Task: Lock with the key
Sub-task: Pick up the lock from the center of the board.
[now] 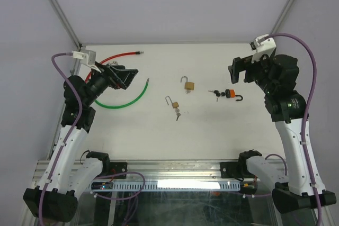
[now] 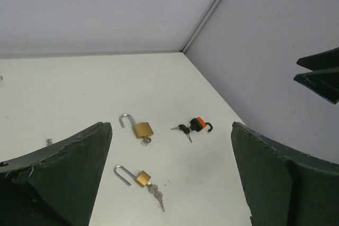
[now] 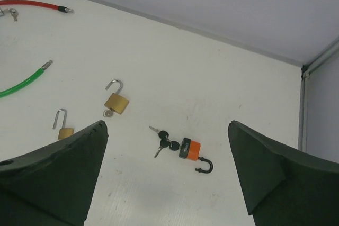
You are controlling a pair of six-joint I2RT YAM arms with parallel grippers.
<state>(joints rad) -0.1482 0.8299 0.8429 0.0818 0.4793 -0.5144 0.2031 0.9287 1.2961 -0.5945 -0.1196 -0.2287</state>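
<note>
While looking down over the table (image 1: 212,136), found nothing yet gripped. Saw the left gripper (image 1: 124,77) hanging high at the left side, fingers spread wide and empty; saw the right gripper (image 1: 239,71) likewise raised at the right, also wide and empty. Noted a green cable (image 1: 128,100) curling below the left gripper and a red cable (image 1: 121,55) behind it, both well apart from the locks. Counted three padlocks near mid-table, all with shackles swung open: a brass padlock (image 1: 189,84) at the centre, a smaller brass padlock (image 1: 173,104) just nearer and to its left, and an orange padlock (image 1: 231,94) lying nearest the right gripper. Spotted a key (image 2: 146,140), seemingly seated in the brass padlock's underside, a small bunch of keys (image 1: 178,113) at the smaller one, and black keys (image 1: 215,93) beside the orange body; could not tell whether seated in its keyhole.

Judged three risks from here. Could easily have skidded a light lock across the smooth top by closing on it off-centre. Could have pinched the loose bunch rather than the one key in the keyhole, leaving no turning grip. Could have failed to seat a shackle without pinning the body with the other gripper, or bent the key by turning off-axis.
</note>
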